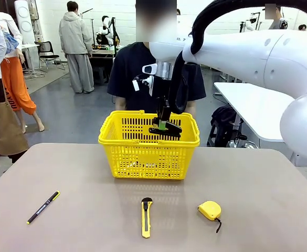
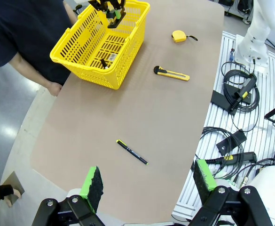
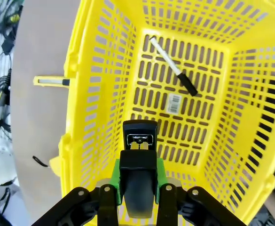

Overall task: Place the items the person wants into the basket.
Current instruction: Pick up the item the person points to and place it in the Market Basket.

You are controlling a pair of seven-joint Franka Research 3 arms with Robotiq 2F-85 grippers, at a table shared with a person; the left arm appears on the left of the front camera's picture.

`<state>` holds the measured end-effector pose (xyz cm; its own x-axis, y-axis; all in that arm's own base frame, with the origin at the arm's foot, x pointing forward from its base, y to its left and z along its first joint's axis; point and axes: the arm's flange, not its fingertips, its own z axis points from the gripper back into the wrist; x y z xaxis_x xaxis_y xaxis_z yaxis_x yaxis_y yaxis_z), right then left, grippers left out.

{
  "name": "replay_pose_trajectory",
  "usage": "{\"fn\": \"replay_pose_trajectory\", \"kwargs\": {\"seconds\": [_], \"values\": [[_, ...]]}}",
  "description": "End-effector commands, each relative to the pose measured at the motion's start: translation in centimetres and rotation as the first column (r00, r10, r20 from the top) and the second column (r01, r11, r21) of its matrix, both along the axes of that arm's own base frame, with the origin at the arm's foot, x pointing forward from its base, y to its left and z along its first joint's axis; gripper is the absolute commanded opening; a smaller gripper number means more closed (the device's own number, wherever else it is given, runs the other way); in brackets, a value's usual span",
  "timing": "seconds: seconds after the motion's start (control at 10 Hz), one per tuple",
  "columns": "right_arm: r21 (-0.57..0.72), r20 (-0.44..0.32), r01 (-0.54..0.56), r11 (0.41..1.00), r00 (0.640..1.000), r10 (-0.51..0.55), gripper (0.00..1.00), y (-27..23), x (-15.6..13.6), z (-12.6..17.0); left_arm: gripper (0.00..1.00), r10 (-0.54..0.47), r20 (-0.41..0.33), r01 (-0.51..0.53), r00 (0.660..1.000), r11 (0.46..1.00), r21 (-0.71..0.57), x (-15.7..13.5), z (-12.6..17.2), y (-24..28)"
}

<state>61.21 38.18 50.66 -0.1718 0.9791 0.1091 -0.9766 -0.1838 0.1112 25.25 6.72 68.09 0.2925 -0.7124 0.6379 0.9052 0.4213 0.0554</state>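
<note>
Right arm point(image 1: 247, 58): glossy white rounded shells with small round dimples.
Cable point(image 1: 199, 26): thick black hose.
Fingers point(image 2: 92, 186): black links, green pads.
Person point(image 1: 127, 73): dark navy short-sleeved T-shirt.

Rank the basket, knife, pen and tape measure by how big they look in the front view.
1. Basket.
2. Knife and pen: alike in length, the knife thicker; no ranking between them.
3. Tape measure: shortest, though bulkier than the pen.

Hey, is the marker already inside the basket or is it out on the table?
Inside. The marker lies flat on the slotted floor of the basket, beside the barcode sticker.
</note>
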Motion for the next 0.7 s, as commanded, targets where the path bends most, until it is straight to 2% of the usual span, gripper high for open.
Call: {"fn": "replay_pose_trajectory", "kwargs": {"seconds": [0.0,0.1,0.6], "values": [[-0.065,-0.096,0.035,0.997,0.995,-0.041,0.32,2.0,2.8,1.6,1.00,-0.006,0.003,0.006,1.000,1.000,-0.006,-0.1,0.0,0.0],[0.000,0.000,0.000,1.000,1.000,0.000,0.32,0.0,0.0,0.0,1.00,-0.006,0.003,0.006,1.000,1.000,-0.006,-0.1,0.0,0.0],[-0.005,-0.018,0.008,1.000,1.000,-0.008,0.32,0.2,0.2,-0.3,1.00,-0.006,0.003,0.006,1.000,1.000,-0.006,-0.1,0.0,0.0]]}}
